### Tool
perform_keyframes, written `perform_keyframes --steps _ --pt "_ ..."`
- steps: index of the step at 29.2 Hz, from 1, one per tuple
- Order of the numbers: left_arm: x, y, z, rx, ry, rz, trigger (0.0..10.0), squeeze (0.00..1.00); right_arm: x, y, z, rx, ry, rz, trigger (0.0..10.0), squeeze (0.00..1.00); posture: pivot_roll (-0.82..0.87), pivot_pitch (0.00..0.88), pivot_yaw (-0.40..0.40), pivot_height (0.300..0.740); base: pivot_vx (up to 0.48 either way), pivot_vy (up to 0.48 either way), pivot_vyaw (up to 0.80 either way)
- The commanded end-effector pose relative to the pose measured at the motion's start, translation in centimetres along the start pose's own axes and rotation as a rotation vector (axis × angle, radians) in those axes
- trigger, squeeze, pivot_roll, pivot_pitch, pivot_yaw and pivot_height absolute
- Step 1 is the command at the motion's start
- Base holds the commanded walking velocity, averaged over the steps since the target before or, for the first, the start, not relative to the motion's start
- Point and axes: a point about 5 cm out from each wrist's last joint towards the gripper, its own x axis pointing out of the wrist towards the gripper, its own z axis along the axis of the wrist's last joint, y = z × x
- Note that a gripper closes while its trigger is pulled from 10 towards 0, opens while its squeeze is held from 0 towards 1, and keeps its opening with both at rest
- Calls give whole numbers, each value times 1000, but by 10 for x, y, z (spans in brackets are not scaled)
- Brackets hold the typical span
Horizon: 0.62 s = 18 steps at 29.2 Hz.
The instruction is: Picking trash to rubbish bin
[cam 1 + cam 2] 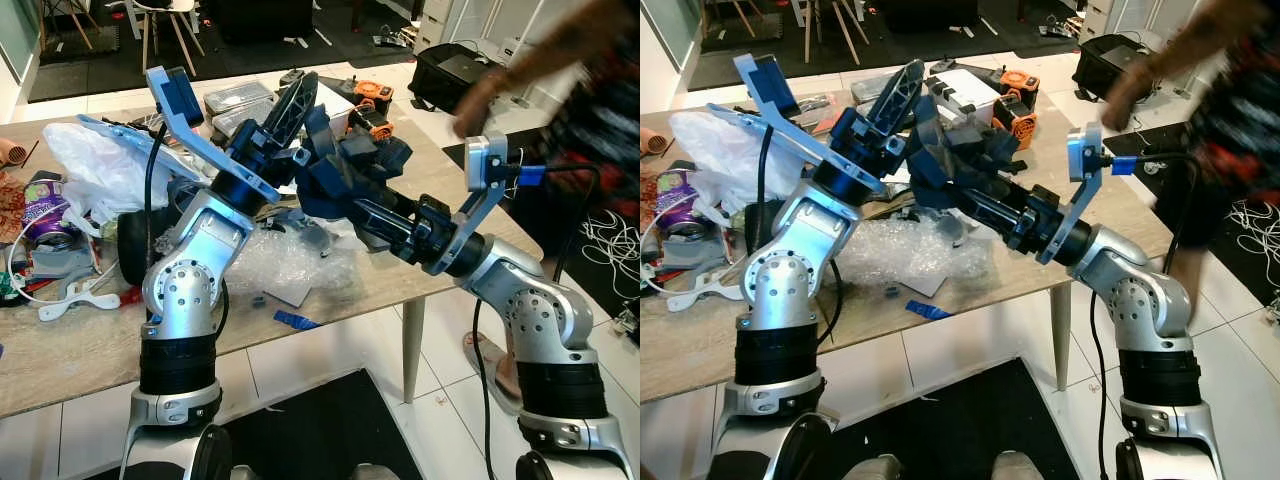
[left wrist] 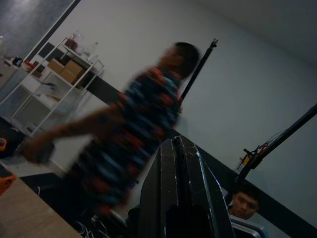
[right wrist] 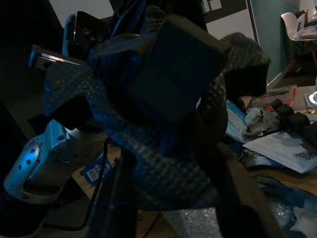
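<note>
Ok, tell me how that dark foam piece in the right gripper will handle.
The dark foam piece looks soft and light: the right gripper holds its bulky, notched block up alone. It probably squashes and may twist in the fingers. The bubble wrap lying on the table below would likely cushion a drop.

Cluttered table point(image 1: 80, 350), person point(image 1: 560, 70) alongside

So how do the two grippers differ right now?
The right gripper has its jaws clamped on a dark foam piece and points across toward the robot's left. The left gripper holds nothing; its jaws are shut together and point up and away over the table. Both are raised above the tabletop, crossing close to each other.
</note>
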Motion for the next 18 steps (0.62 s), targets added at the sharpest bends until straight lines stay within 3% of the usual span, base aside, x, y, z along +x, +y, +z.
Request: perform_keyframes --steps 1,10,11,12,18 --pt "1 -3 -10 -33 33 -10 10000 0 6 10 4 -22 -7 75 0 0 -78 0 -9 740 0 0 0" --pt "-2 -3 -16 -21 78 -20 10000 0 6 12 7 -27 -22 83 0 0 -78 0 -10 740 0 0 0" --pt "-3 -3 -18 -17 84 -23 10000 235 6 12 7 -27 -24 83 0 0 -78 0 -10 740 0 0 0" --pt "-3 -3 -18 -15 88 -24 10000 988 6 12 7 -27 -25 82 0 0 -78 0 -10 740 0 0 0" --pt "-7 -3 -18 7 106 -41 10000 1000 6 12 8 -29 -30 82 0 0 -77 0 -10 740 0 0 0"
